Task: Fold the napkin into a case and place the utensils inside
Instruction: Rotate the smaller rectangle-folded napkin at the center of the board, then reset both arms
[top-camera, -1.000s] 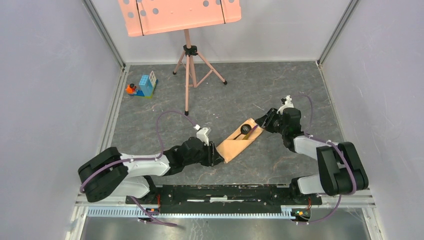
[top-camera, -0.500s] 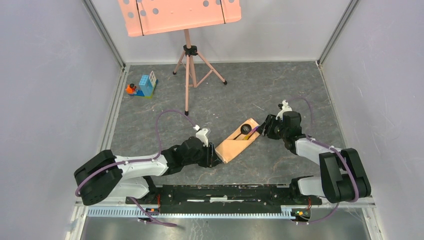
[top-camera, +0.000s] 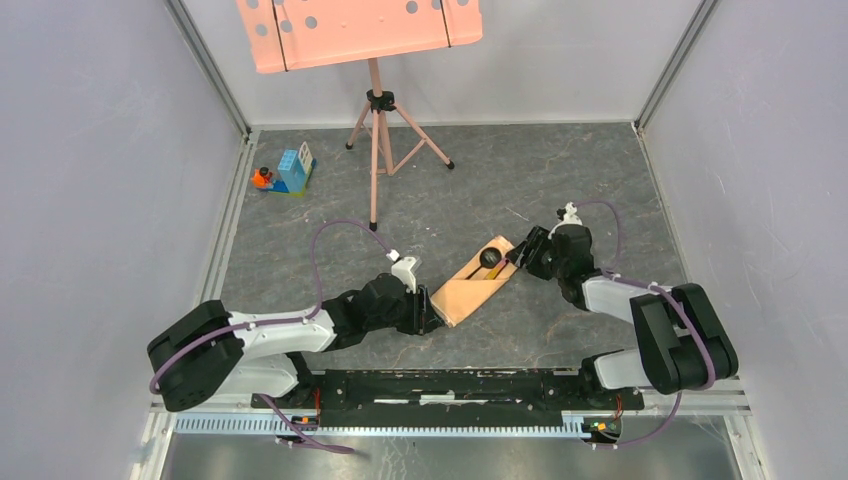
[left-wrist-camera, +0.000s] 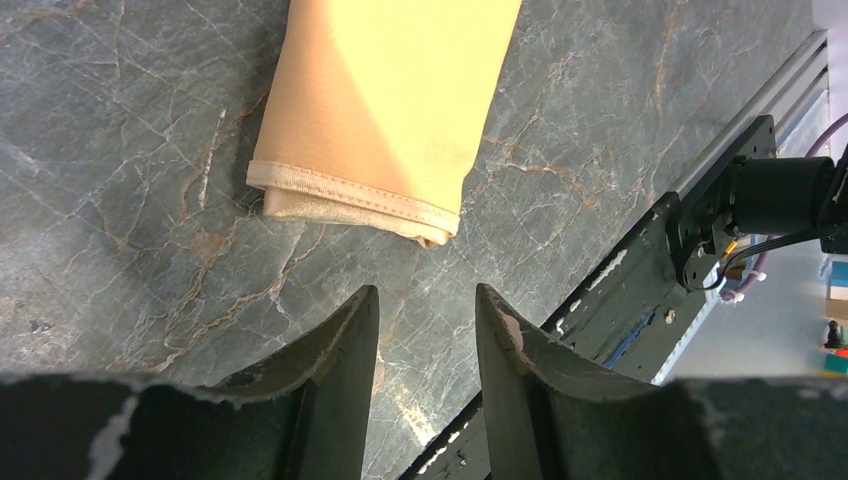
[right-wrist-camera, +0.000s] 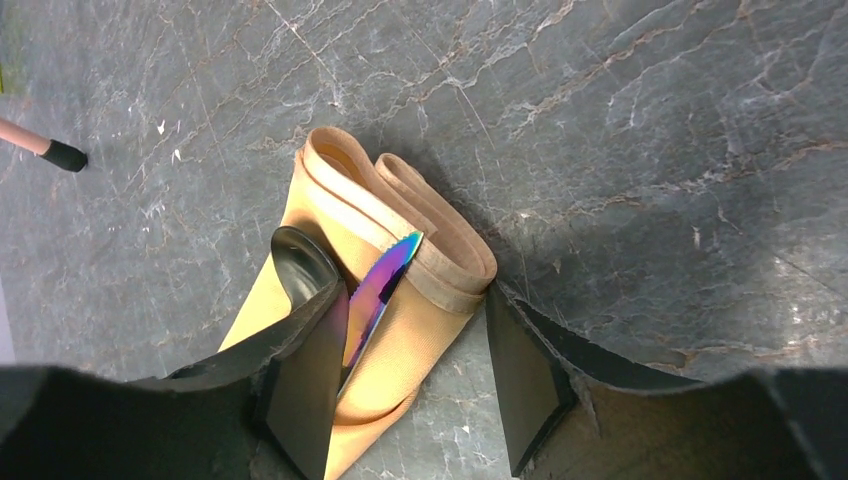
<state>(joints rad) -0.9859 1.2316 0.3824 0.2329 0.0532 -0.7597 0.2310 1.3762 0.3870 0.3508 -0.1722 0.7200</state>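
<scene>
The napkin lies folded as a narrow peach case (top-camera: 476, 284) slanting across the middle of the table. The utensils poke out of its far end: a round black head (top-camera: 491, 258) and, in the right wrist view, an iridescent knife blade (right-wrist-camera: 384, 281) beside a black spoon bowl (right-wrist-camera: 296, 256) on the case (right-wrist-camera: 440, 262). My right gripper (top-camera: 523, 258) (right-wrist-camera: 412, 372) hovers open over that end, and the blade lies loose by its left finger. Just short of the case's hemmed near end (left-wrist-camera: 352, 196), my left gripper (top-camera: 433, 308) (left-wrist-camera: 425, 325) stands open and empty.
A salmon perforated music-stand tray (top-camera: 358, 32) on a pink tripod (top-camera: 377, 150) stands at the back, with one leg tip (right-wrist-camera: 42, 146) near the case. Toy blocks (top-camera: 288, 172) sit at the back left. The black base rail (top-camera: 450, 385) (left-wrist-camera: 640, 290) runs along the near edge.
My right gripper has opened wider and shifted slightly toward the near side over the case's far end, leaving the knife lying there. The left arm has stayed put.
</scene>
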